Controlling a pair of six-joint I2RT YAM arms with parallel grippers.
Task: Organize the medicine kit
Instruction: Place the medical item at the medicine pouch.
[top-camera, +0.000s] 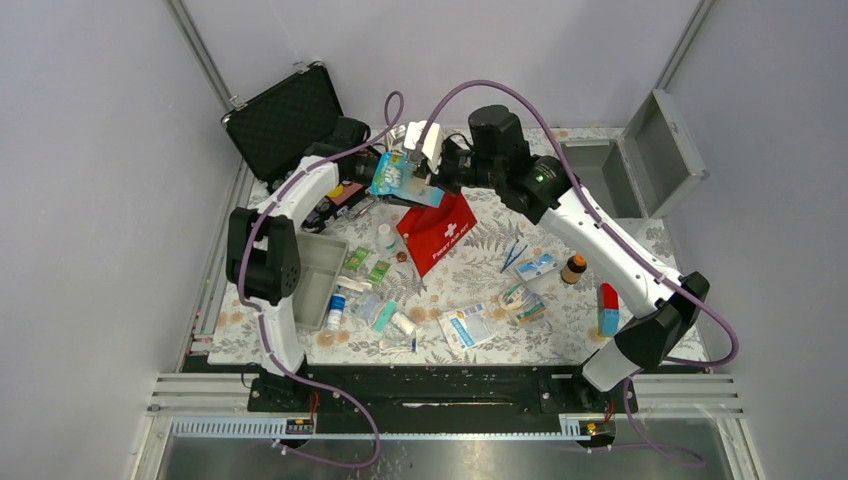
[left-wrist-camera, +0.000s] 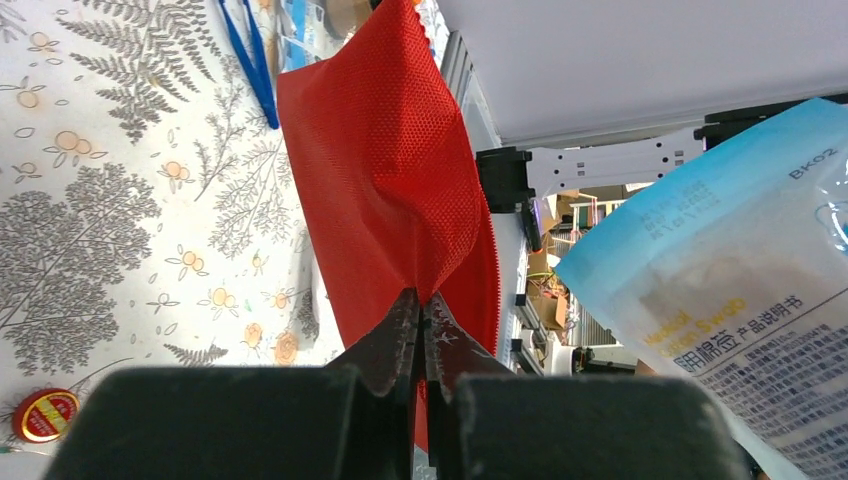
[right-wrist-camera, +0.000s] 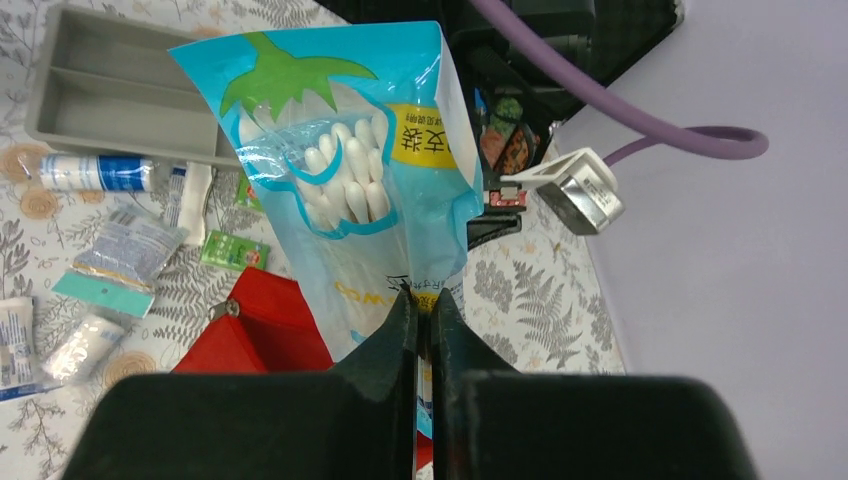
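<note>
The medicine kit (top-camera: 650, 160), a silver-grey metal box with its lid open, stands at the back right, away from both grippers. My left gripper (top-camera: 395, 208) is shut on an edge of the red first-aid pouch (left-wrist-camera: 380, 150), with the fabric pinched between the fingertips of the gripper (left-wrist-camera: 422, 305). The pouch (top-camera: 437, 230) is held in the air over the middle of the table. My right gripper (top-camera: 425, 180) is shut on a blue bag of cotton swabs (right-wrist-camera: 340, 170), and the gripper (right-wrist-camera: 420, 300) holds it in the air just above the pouch's back end. The bag also shows in the left wrist view (left-wrist-camera: 720, 270).
A black foam-lined case (top-camera: 285, 118) stands open at the back left. A grey divided tray (top-camera: 318, 265) sits at the left. Tubes, packets and sachets lie scattered along the front. Blue tweezers (top-camera: 513, 253), a brown bottle (top-camera: 573, 268) and a red-and-blue item (top-camera: 608, 308) lie to the right.
</note>
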